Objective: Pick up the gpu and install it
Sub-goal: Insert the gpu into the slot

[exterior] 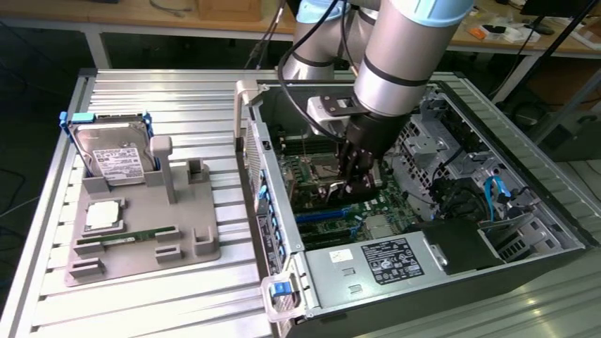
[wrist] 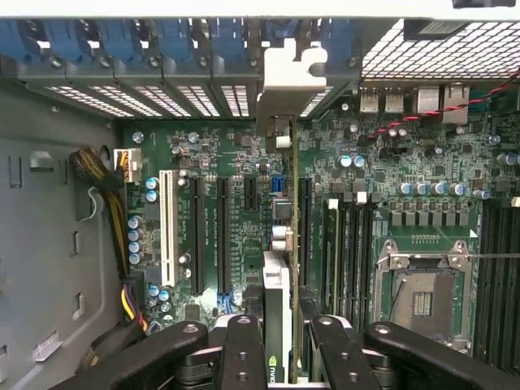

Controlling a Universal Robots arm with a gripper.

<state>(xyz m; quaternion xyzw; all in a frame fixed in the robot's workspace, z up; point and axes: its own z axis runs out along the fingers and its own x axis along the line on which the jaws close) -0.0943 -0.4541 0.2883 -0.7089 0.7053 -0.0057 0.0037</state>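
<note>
Now gripper (wrist: 283, 335) is nearly closed, its fingers pinching the gpu (wrist: 275, 305) edge-on.
We see the card upright above the motherboard (wrist: 231, 215) slots, its silver bracket at the rear slot row of the case (exterior: 281, 211). In the exterior view, the hard drive (exterior: 112, 158) sits well apart at 9 o'clock.

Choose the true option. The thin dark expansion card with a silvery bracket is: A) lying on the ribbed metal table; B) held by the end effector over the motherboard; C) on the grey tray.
B: the end effector grips the thin dark expansion card edge-on above the green motherboard.
</note>
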